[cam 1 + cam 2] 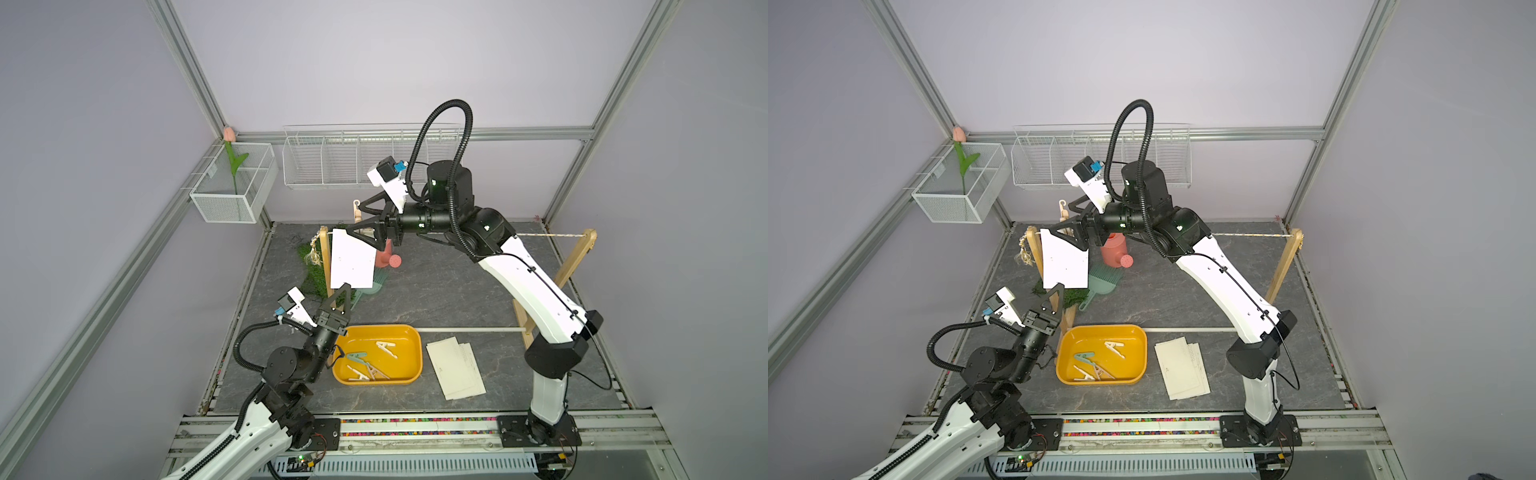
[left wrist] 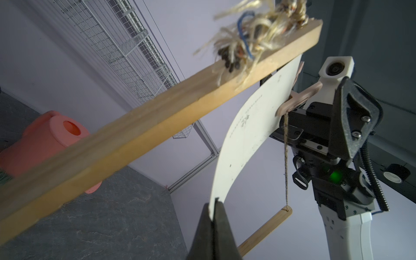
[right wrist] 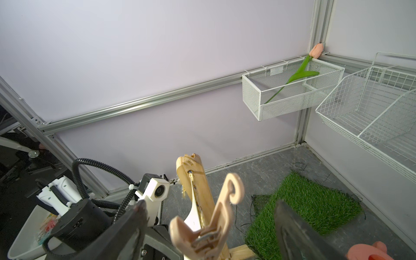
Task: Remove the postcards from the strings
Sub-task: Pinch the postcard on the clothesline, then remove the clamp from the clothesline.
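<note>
One cream-white postcard (image 1: 353, 259) (image 1: 1065, 262) hangs from the string (image 1: 548, 236) (image 1: 1254, 235) near the rack's left post, pinned by a beige clothespin (image 3: 216, 220) (image 2: 295, 99). My left gripper (image 1: 344, 287) (image 1: 1059, 287) (image 2: 213, 202) is shut on the postcard's lower edge, and the card (image 2: 254, 126) bows upward from it. My right gripper (image 1: 359, 218) (image 1: 1064, 217) (image 3: 209, 207) stands open at the card's top edge, its fingers on either side of the clothespin without touching it. More postcards (image 1: 455, 368) (image 1: 1181, 368) lie stacked on the table.
A yellow tray (image 1: 409, 332) holding several clothespins sits beside my left arm. The wooden rack's posts (image 1: 326, 257) (image 1: 575, 257) stand left and right. Behind the card are a pink watering can (image 1: 1115, 249), a green brush (image 1: 1102, 282) and a grass mat (image 3: 315, 202). Wire baskets (image 1: 232, 187) hang on the walls.
</note>
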